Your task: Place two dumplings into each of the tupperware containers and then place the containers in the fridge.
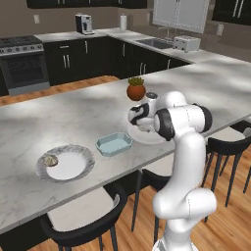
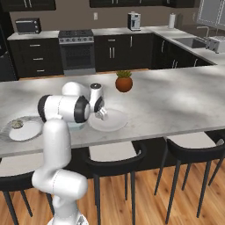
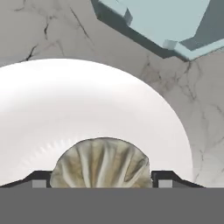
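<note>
Gripper is sitting low over the white plate, jaws wide and bracketing a dumpling at both ends; whether they are gripping it I cannot tell. Pickup step; next, lifting toward the tupperware container just beside. Left base view is also showing another dumpling on the far plate.

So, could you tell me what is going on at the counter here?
The arm's gripper is down over a white plate, its fingertips either side of a dumpling. An open light-blue tupperware container sits empty beside that plate. Another dumpling waits on a second plate farther along the marble counter.
</note>
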Available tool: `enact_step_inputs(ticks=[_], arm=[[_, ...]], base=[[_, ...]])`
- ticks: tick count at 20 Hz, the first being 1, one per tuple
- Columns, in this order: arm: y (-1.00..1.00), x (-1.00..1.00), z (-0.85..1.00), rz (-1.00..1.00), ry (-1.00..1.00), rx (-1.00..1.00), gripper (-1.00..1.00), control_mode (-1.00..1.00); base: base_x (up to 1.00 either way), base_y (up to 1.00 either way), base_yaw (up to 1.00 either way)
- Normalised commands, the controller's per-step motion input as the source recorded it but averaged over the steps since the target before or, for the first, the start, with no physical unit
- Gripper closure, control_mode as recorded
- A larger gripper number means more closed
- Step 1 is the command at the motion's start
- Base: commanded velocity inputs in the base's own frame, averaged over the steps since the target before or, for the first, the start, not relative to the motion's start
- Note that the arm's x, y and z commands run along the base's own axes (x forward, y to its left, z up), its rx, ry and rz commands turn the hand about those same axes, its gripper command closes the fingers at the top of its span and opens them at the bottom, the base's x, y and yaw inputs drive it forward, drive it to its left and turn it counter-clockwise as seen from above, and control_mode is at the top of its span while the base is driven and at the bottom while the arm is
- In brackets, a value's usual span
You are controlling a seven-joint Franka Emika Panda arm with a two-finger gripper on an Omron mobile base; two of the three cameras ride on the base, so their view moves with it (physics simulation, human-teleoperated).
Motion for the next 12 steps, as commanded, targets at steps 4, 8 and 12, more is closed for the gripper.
enact_step_inputs(ticks=[4,8,12], arm=[[0.04,-0.83,0.69,0.10,-0.14,0.12,1.00,-1.00],[0.37,-0.67,0.82,0.22,-0.01,0.02,1.00,-1.00],[0.66,-0.35,0.99,0.31,0.16,0.00,1.00,-1.00]], base=[[0.00,0.00,0.00],[0.00,0.00,0.00],[0.00,0.00,0.00]])
